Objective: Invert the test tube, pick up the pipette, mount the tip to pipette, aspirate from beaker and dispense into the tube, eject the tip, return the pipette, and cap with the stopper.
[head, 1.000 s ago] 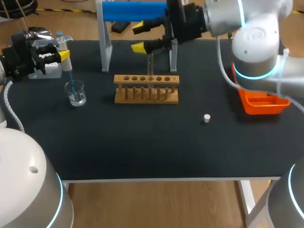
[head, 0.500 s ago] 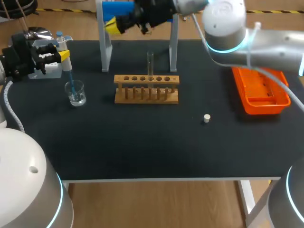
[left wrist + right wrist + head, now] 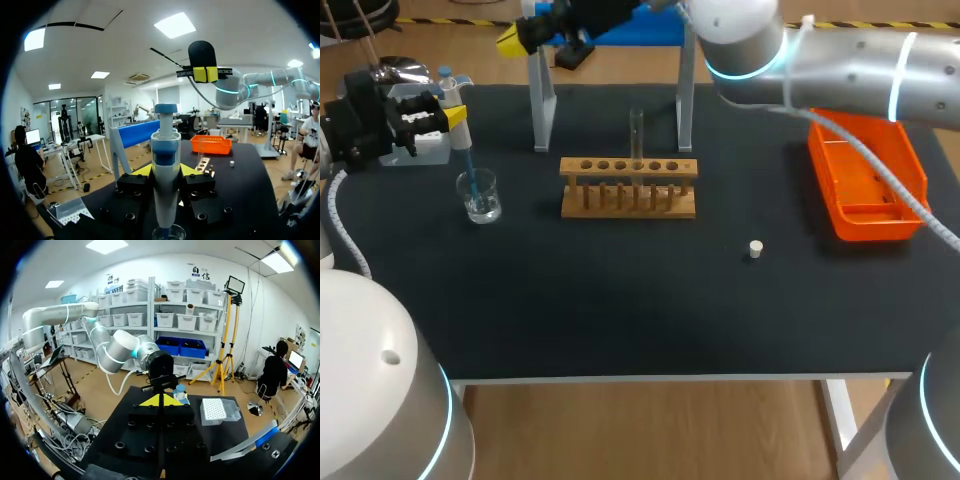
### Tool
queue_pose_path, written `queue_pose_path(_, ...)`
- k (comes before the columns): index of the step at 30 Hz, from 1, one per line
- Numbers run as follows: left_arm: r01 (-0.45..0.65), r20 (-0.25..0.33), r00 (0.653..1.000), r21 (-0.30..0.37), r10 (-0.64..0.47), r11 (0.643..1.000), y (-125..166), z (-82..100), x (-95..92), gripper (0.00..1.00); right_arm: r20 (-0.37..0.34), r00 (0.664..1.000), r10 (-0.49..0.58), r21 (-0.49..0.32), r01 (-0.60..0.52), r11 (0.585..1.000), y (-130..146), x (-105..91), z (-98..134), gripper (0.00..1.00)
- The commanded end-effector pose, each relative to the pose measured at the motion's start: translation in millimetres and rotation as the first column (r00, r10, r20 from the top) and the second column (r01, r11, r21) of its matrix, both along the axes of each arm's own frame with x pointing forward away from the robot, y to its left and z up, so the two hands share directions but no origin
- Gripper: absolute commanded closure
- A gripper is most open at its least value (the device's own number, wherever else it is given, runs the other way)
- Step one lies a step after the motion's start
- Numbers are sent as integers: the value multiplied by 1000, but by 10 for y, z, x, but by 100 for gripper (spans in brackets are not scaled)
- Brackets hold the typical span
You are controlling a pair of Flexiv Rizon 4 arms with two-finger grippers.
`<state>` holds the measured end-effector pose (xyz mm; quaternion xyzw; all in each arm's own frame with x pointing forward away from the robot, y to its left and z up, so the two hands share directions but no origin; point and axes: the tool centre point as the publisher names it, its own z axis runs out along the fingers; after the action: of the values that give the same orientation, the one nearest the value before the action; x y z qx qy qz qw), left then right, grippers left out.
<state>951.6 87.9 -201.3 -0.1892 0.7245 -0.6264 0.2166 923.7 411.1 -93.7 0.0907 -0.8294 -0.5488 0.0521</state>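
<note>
Pipette (image 3: 165, 150) — light, rigid, smooth; pinched mid-barrel by left end effector (image 3: 165, 171), a sound hold. Right end effector (image 3: 160, 400) pressed together, empty.

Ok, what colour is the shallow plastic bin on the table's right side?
Bright orange; the shallow rectangular plastic bin shows best in the head view.

Table (image 3: 620, 310): matte black top, pale front edge, white leg (image 3: 839, 420) at 5 o'clock.
</note>
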Motion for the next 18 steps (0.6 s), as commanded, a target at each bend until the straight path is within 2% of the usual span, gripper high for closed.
queue_pose_path(1,1,3,1000,-1,-1,1000,1,-7,3,100,-2,1000,-18,2,18,1000,126,23,-44,100)
queue_pose_path(18,1,3,1000,-1,-1,1000,1,-7,3,100,-15,994,-112,-20,111,994,518,45,-152,100)
